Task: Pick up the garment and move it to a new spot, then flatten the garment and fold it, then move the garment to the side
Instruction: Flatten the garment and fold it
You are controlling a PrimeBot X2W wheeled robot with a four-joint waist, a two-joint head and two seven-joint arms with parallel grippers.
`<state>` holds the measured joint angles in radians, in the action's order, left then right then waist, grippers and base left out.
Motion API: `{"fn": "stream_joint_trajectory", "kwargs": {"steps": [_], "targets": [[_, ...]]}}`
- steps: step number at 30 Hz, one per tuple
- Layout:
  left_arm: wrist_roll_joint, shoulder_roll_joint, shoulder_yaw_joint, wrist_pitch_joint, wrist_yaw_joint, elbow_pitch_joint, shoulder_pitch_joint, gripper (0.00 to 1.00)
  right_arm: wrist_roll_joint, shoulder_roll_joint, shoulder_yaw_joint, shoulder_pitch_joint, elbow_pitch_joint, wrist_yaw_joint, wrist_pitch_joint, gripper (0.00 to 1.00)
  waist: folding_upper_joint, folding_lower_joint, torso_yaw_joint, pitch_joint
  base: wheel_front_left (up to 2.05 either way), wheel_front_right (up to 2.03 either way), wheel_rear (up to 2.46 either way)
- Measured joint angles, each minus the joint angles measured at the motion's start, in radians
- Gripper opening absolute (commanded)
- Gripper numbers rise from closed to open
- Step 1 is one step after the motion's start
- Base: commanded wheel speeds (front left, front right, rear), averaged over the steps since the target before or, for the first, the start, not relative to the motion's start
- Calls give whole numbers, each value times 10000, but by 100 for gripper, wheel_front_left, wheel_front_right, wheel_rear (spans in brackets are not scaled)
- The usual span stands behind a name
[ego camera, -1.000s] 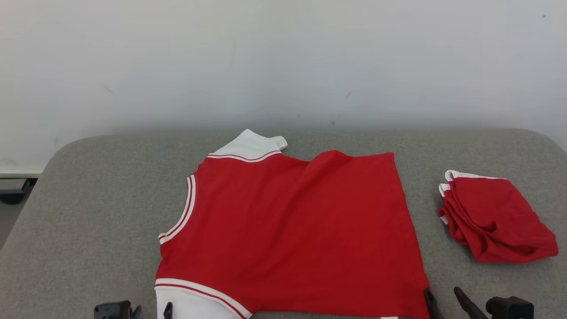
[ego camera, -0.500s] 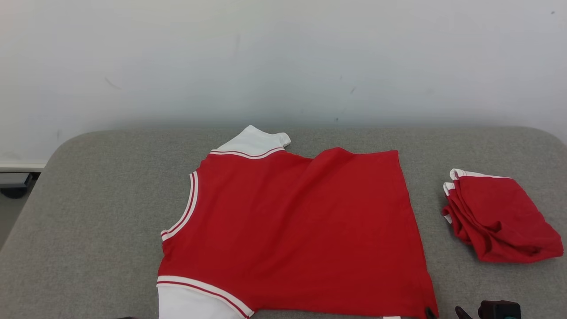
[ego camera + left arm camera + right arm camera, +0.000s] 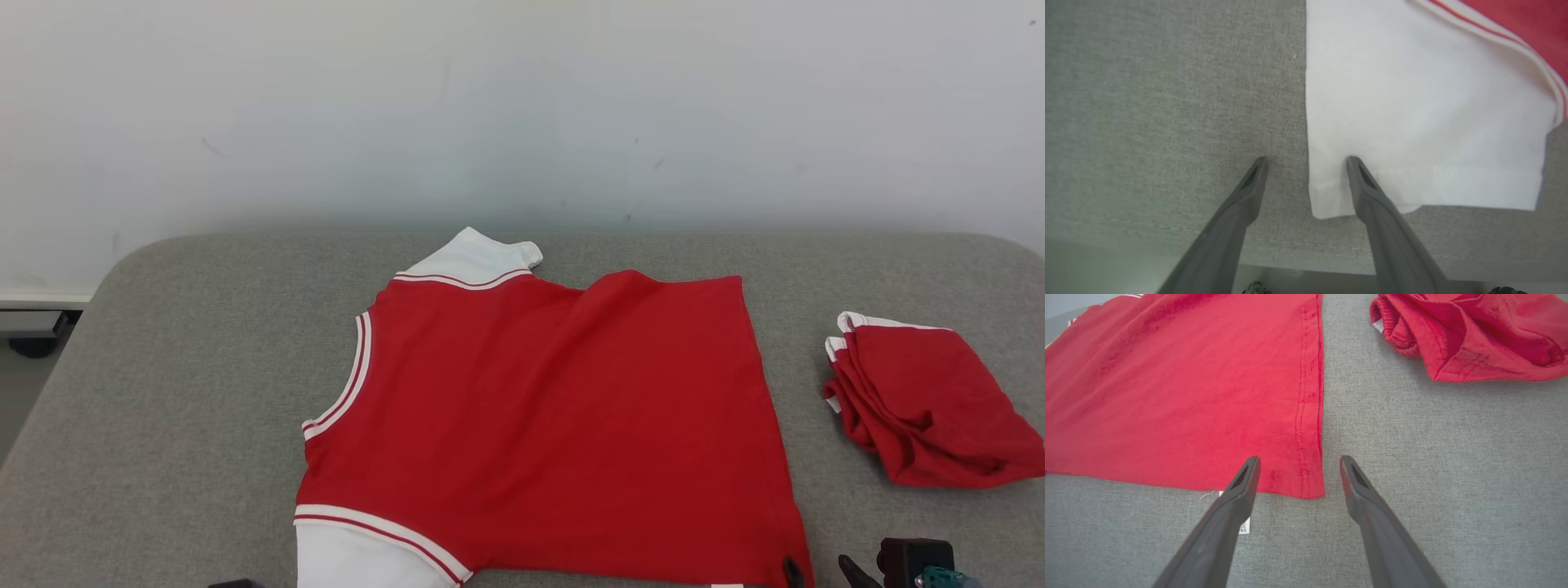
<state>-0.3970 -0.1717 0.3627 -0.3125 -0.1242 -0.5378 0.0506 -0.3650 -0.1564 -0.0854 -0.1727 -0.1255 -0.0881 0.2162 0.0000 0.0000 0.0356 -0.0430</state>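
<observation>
The garment [image 3: 539,416] is a red top with white sleeves and striped trim, lying spread flat in the middle of the grey table [image 3: 180,367]. My left gripper [image 3: 1306,161] stands open at the near corner of the white sleeve [image 3: 1412,102], one finger over the cloth and one over bare table. Open too, my right gripper [image 3: 1299,461] straddles the near corner of the red hem [image 3: 1306,416], fingers just above it. In the head view my right gripper [image 3: 819,570] peeks in at the bottom edge by that same corner. Nothing is held.
A second red piece [image 3: 922,400] lies bunched at the table's right side, close to my right gripper in its wrist view [image 3: 1474,335]. A white label [image 3: 1244,526] sticks out under the hem. The table's front edge [image 3: 1126,241] runs just behind my left fingers. A pale wall [image 3: 522,106] stands behind.
The head view has shifted slightly. Both grippers sit lower at its bottom edge than a second ago, the left almost gone from it. The garment lies as before.
</observation>
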Motion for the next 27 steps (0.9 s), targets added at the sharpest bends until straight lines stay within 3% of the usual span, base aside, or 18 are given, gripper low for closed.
{"fn": "stream_joint_trajectory", "kwargs": {"steps": [19, 27], "targets": [[-12, 0, 107, -571, -65, 410, 5, 100, 63, 50, 115, 416, -1020, -102, 497, 100, 2, 0, 143, 226, 0, 0, 0], [-40, 52, 385, -757, 117, 780, -31, 100, 58, 42, 245, 443, -1455, -151, 654, 100, 1, 0, 251, 277, 0, 0, 0]]}}
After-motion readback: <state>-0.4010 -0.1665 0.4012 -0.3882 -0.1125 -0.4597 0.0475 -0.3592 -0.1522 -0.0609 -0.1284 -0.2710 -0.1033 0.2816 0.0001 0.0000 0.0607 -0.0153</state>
